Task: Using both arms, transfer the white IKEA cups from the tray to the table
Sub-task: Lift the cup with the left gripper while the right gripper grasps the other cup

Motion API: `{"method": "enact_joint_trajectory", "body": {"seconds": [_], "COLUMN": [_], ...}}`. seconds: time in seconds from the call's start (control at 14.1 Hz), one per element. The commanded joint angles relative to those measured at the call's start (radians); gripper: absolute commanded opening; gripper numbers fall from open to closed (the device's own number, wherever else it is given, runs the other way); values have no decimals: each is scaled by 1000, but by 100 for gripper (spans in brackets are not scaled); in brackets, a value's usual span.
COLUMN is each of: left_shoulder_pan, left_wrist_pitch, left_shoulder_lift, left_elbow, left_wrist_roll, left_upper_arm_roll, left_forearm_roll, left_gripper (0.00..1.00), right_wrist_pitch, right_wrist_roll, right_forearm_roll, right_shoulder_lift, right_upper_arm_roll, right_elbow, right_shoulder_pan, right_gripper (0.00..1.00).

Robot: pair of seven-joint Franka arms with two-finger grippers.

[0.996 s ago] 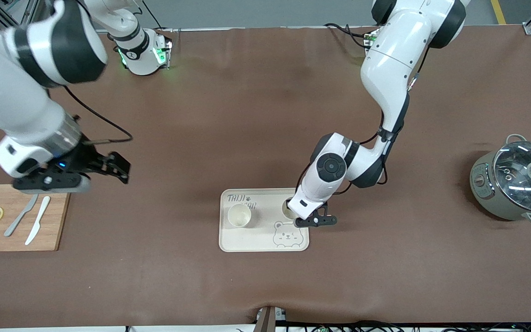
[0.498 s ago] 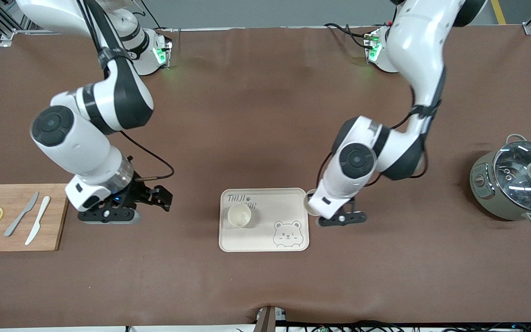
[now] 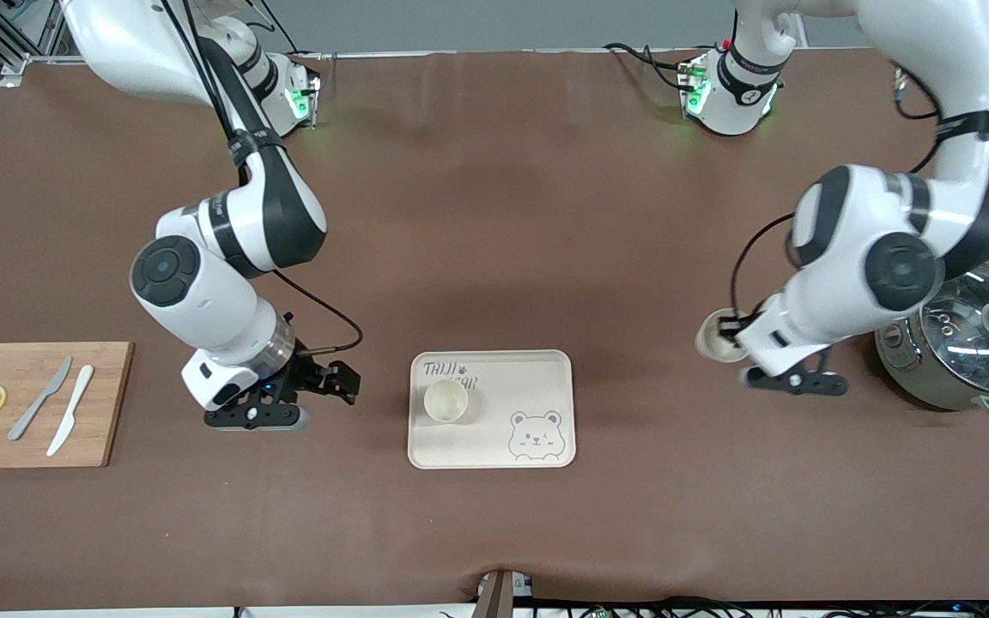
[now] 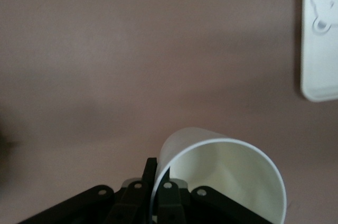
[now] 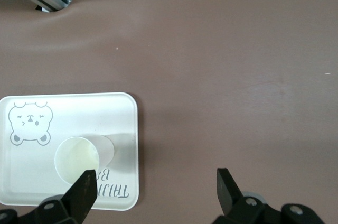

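Cups: one (image 3: 445, 400) stands on tray (image 3: 546, 369); the other (image 3: 718, 336), probably tilted, is pinched by its rim in left gripper (image 3: 731, 329) over table (image 3: 494, 215) near pot (image 3: 962, 348). Right gripper (image 3: 336, 380) hangs spread wide, empty, beside tray's right-arm end.

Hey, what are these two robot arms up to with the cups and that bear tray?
They are moving cups off the tray onto the table. The left gripper is shut on the rim of one cup and holds it over the table between the tray and a lidded pot. The right gripper, open, is beside the tray at the right arm's end, near the second cup, which stands on the tray.
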Motion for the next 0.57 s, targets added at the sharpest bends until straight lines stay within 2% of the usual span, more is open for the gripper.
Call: {"method": "enact_joint_trajectory", "body": {"seconds": [0.0,0.21,0.36,0.5], "left_shoulder_pan": [50,50,52,50], "left_wrist_pitch": [143,358,437,451], "left_shoulder_lift": [-127,-182,-192,-180], "left_elbow": [-234,-433,-503,-526], "left_wrist_roll": [112,134,152,154], "left_upper_arm_roll": [-17,-17,-17,-17], "left_forearm_roll": [-55,-61,-62,-82], "left_gripper": [0,0,0,0], "right_wrist_pitch": [47,96,116,152], "right_wrist_roll": [37,67,86,118], "right_forearm_roll": [11,7,7,1], "right_shoulder_lift": [53,92,107,127], "right_upper_arm_roll": [-11,-11,-11,-13], "right_elbow": [31,31,31,31], "right_shoulder_pan": [37,58,64,92], "right_gripper": [100,100,100,100]}}
